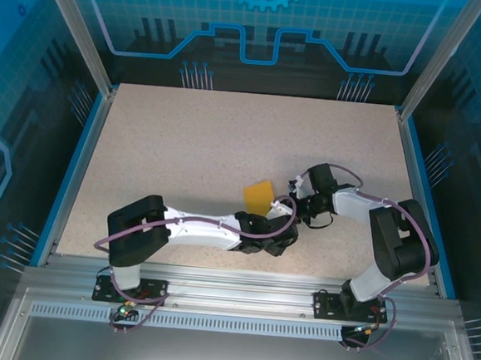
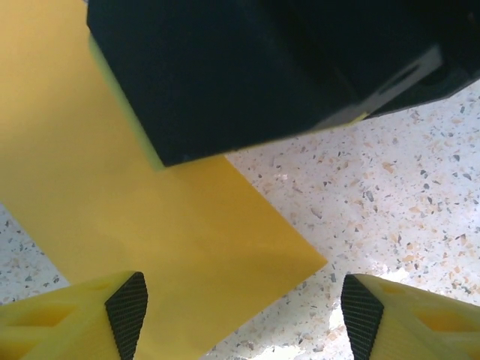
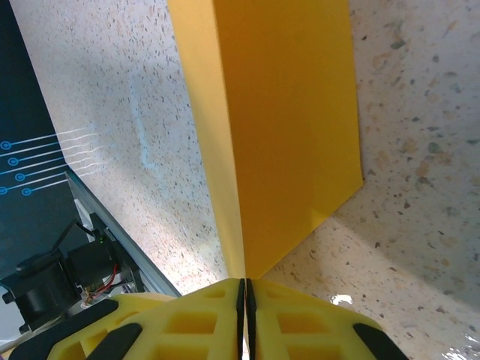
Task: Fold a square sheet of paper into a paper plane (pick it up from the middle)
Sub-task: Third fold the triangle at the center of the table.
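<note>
Right end effector (image 3: 245,291): jaws pressed tight together, pinching the near edge of the folded orange-yellow sheet of paper (image 3: 292,112), whose two layers meet at the pinch. Left end effector (image 2: 244,319): jaws spread wide, gripping nothing, with a corner of the paper lying between its fingertips (image 2: 126,311). The sheet sits near the middle of the speckled surface (image 1: 185,142), between the two wrists.
</note>
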`<state>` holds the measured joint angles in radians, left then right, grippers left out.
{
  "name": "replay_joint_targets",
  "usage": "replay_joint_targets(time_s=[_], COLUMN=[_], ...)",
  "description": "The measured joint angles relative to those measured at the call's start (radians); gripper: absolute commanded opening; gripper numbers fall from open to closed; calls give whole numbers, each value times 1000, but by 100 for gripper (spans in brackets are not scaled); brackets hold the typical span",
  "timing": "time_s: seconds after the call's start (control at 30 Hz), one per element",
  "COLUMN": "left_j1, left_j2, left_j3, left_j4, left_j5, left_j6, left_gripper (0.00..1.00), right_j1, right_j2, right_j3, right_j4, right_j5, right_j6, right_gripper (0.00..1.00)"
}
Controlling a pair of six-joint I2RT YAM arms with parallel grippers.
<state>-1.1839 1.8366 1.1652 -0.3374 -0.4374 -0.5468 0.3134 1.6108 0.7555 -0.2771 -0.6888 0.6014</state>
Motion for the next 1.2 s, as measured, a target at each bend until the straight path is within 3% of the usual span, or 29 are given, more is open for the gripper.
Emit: replay_joint_targets(time_s=[0.27, 0.77, 1.03, 1.2], left_j1=[-4, -3, 39, 82], left_j2=[3, -31, -91, -143], left_j3=[10, -26, -130, -195], left_j4=[-24, -17, 58, 117], left_j5=[-40, -74, -12, 61], left_j6=[-8, -5, 1, 7], left_gripper=[40, 2, 0, 0], right_j1=[0, 0, 0, 0], right_j2=[2, 16, 0, -43], right_j3=[0, 0, 25, 76], right_j4=[0, -2, -88, -149], right_j5=[0, 1, 106, 200], right_j6=[-1, -1, -34, -62], right_gripper=[13, 16, 26, 25])
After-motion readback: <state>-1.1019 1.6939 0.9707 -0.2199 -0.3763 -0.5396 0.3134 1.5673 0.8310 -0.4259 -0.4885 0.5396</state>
